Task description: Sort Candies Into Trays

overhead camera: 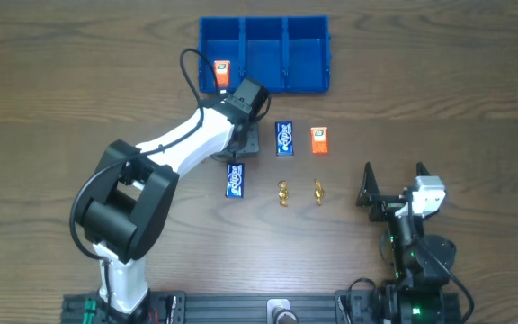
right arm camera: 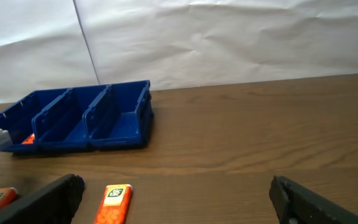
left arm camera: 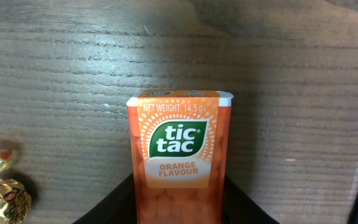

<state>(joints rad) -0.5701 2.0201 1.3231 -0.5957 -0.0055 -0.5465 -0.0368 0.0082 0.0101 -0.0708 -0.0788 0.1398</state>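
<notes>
Left hand (left arm camera: 179, 208) grips an orange mint box (left arm camera: 179, 143) between its fingers, close to the wooden worktop (overhead camera: 475, 99) and near a gold-wrapped candy (left arm camera: 2, 186). Right hand (overhead camera: 392, 184) rests wide open at the right. A second orange box (overhead camera: 222, 73) lies in the blue tray's (overhead camera: 263, 22) left compartment. A third orange box (overhead camera: 319, 140) sits on the worktop.
</notes>
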